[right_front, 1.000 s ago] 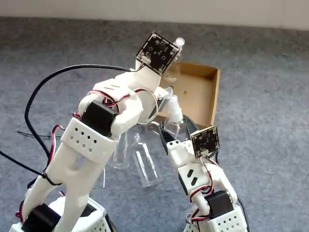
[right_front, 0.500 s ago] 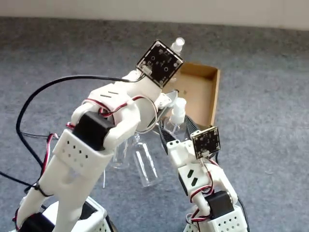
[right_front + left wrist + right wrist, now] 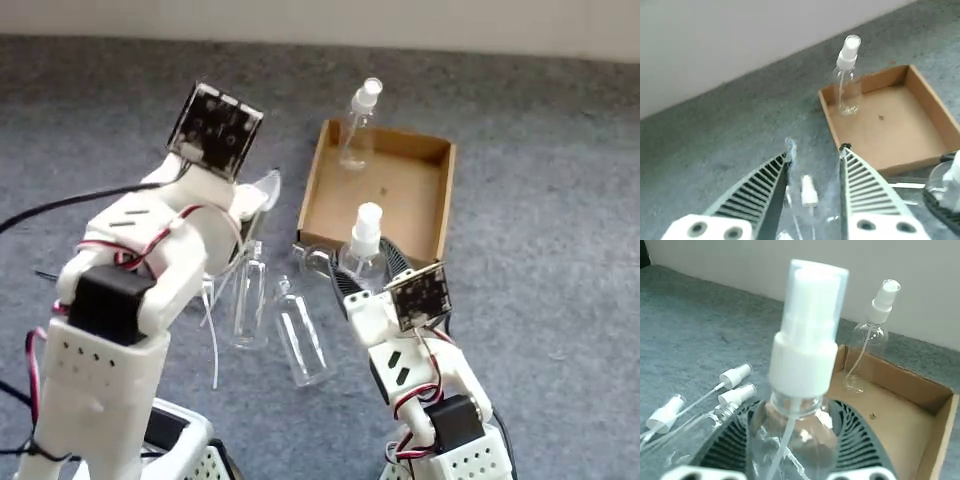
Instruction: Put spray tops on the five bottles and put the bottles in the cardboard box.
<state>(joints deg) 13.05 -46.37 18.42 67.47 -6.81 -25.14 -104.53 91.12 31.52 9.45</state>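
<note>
The cardboard box [image 3: 443, 205] sits open just beyond my right pincer [image 3: 365, 272], which is clenched around an upright, capped bottle [image 3: 364, 250]. A second capped bottle [image 3: 356, 128] stands in the box's far corner. My left pincer [image 3: 814, 154] hangs released over the carpet. Two uncapped bottles [image 3: 250, 300] lie between my pincers. A loose spray top [image 3: 808, 191] lies beneath the left pincer's gap.

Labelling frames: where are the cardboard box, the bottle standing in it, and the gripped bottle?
cardboard box [image 3: 410, 205]: high view, bare floor.
standing bottle [image 3: 354, 145]: high view, clear body.
gripped bottle [image 3: 802, 365]: right wrist view, white spray-top collar.
</note>
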